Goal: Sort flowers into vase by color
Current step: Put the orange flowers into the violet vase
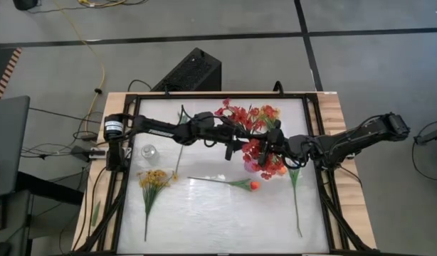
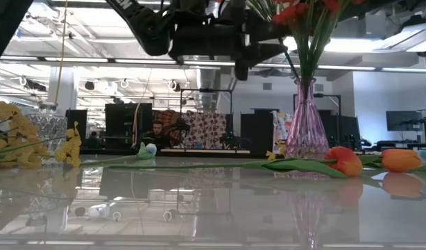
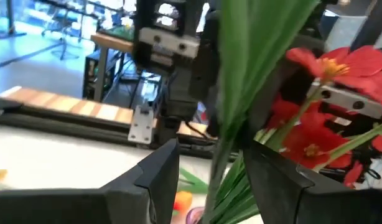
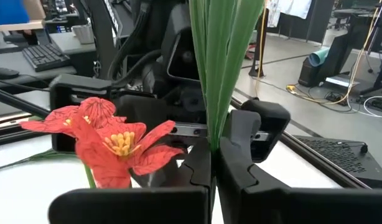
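Overhead, right hand (image 4: 213,163) clenches green stems (image 4: 222,56) above pink vase (image 2: 307,132); left hand (image 3: 209,177) spread around them.

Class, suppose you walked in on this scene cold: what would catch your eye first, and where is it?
Both claws meet over the pink glass vase right of the table's centre, where a bunch of red flowers stands; the right claw is shut on green stems. Yellow flowers lie at the left, an orange tulip in the middle.
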You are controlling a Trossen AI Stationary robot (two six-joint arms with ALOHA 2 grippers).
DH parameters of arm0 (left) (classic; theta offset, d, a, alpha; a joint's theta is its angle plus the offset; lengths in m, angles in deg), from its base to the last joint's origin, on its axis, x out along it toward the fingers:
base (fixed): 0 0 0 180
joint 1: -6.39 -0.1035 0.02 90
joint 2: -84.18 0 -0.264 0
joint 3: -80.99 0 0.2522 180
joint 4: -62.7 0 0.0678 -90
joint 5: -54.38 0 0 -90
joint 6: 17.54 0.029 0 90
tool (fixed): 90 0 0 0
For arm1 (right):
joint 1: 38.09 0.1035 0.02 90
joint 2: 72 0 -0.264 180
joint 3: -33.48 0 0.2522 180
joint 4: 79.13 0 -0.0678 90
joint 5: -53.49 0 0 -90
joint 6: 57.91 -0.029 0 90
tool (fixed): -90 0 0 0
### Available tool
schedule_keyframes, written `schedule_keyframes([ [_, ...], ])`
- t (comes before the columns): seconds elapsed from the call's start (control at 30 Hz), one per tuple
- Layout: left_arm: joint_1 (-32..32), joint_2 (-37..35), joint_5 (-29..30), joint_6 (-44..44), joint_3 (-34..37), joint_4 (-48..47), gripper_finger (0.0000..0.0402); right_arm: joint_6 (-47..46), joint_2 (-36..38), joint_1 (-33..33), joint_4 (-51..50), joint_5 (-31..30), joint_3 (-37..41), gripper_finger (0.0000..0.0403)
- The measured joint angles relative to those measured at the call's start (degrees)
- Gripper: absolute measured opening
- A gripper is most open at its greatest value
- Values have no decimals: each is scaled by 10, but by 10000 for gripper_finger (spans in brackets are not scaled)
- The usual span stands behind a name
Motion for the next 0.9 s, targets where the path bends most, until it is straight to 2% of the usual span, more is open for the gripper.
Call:
schedule_keyframes([
  [0.17,1,0,0,12,-2,-10,144,0,0,3,0,0,0,35],
  [0.27,1,0,0,7,-2,-26,100,0,2,3,-2,0,0,35],
  [0.37,0,0,-3,6,-2,-29,34,1,10,3,-4,0,0,38],
  [0.43,1,0,-5,4,-2,-27,12,0,18,3,-7,0,0,45],
  [0.7,1,0,-4,4,-2,-30,3,-3,59,4,-39,4,0,86],
  [0.9,1,1,1,14,-2,-34,2,-31,101,4,-56,35,0,119],
])
